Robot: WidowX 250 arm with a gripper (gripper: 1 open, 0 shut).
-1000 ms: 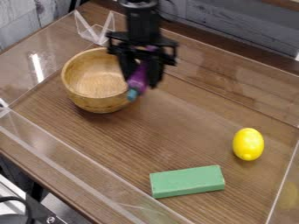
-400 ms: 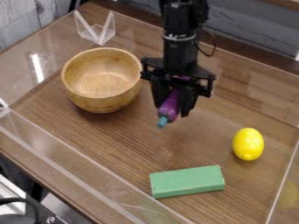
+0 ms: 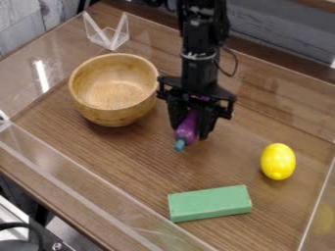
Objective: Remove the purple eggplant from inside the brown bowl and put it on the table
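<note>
The purple eggplant (image 3: 189,129) hangs tilted between the fingers of my gripper (image 3: 195,120), its bluish-green stem tip pointing down to the left, just at the table (image 3: 118,167); whether it touches the wood I cannot tell. My gripper is shut on it and points straight down. The brown bowl (image 3: 113,89) stands to the left of the gripper, a short gap away, and nothing shows inside it.
A yellow lemon (image 3: 277,161) lies at the right. A green rectangular block (image 3: 210,203) lies near the front. Clear plastic walls (image 3: 78,191) ring the tabletop, with a folded clear piece (image 3: 108,31) behind the bowl.
My gripper carried the eggplant from the bowl's right rim out to the right, then sank toward the tabletop. The bowl, lemon and block stayed put.
</note>
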